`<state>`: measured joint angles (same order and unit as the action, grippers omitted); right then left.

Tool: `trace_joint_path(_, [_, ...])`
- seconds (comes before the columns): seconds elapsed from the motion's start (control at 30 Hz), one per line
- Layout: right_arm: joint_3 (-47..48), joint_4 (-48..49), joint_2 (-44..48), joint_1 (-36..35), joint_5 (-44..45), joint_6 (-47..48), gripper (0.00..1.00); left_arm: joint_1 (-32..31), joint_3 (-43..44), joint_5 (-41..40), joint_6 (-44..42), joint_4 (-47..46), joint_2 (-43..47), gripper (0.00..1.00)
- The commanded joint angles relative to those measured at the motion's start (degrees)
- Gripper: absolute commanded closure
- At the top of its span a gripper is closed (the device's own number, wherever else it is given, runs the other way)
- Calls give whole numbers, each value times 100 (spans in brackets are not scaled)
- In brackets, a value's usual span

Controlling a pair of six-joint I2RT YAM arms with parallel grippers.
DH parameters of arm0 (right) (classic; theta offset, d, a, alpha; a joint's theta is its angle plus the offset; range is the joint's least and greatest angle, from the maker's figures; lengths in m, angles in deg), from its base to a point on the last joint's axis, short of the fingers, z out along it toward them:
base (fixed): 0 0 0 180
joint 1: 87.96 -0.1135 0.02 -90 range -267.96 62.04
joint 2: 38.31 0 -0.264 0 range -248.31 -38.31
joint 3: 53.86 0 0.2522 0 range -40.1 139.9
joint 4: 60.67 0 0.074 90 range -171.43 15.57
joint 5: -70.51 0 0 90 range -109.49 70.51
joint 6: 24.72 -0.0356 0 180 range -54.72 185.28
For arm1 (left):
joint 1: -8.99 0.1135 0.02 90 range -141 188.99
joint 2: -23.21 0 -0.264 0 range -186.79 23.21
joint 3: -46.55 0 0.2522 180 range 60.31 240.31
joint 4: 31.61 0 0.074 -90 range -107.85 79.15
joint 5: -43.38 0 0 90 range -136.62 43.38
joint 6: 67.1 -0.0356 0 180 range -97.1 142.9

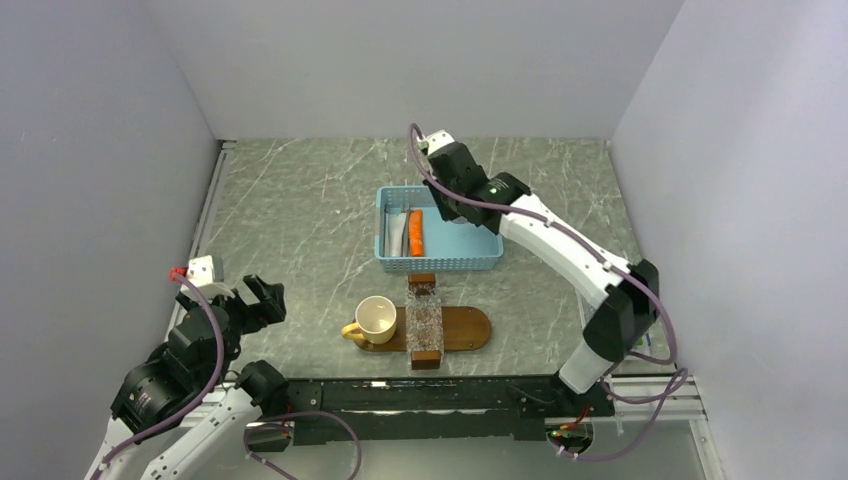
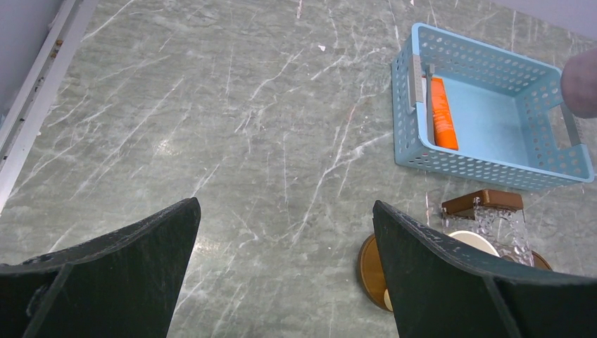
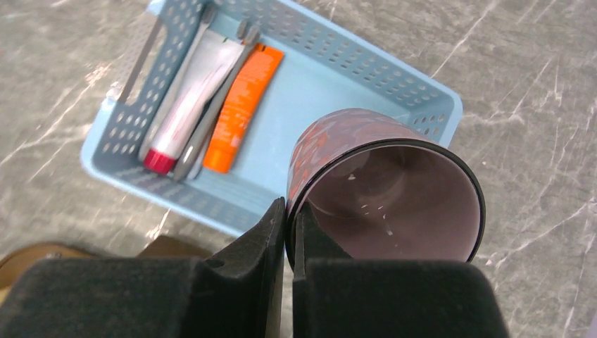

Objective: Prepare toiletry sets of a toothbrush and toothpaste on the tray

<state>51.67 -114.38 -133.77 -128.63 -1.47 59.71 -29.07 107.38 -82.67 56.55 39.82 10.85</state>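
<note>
Grey-green marble counter (image 1: 300, 200); light-blue plastic mesh basket (image 1: 440, 263); dark-brown wooden oblong tray (image 1: 470, 328) in front of it. My left hand (image 2: 285, 211) hovers, fingers apart. My right hand (image 3: 288, 211) is clamped on a purple cup's (image 3: 380, 183) rim above the basket, where the slim pale toothbrush (image 3: 215, 98) lies.

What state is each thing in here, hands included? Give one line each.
left hand: open, empty.
right hand: shut on the rim of the dark cup.
dark cup: empty, held over the basket.
basket: holds the toothbrush and tubes.
toothbrush: lying in the basket.
orange tube: lying in the basket.
tray: lying flat, no toothbrush on it.
cream cup: upright, empty, on the tray.
clear box: lying across the tray.
</note>
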Motion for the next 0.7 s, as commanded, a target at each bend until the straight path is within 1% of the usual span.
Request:
trace_joint_path(0.0, [-253,12,812,-207,126,107,100,25,56,87,-108,-271,-56,1])
trace_joint_path(0.27, [-835,-456,1757,-590,-90,-103,100,24,40,175,-149,-314,-206,1])
trace_joint_path(0.43, [-1324,-775,2086,-748,-203,-200,100,27,32,241,-187,-348,-305,0])
trace_joint_path(0.67, [-2016,-917,2546,-996,-422,-481,100,24,38,279,-182,-344,-390,0])
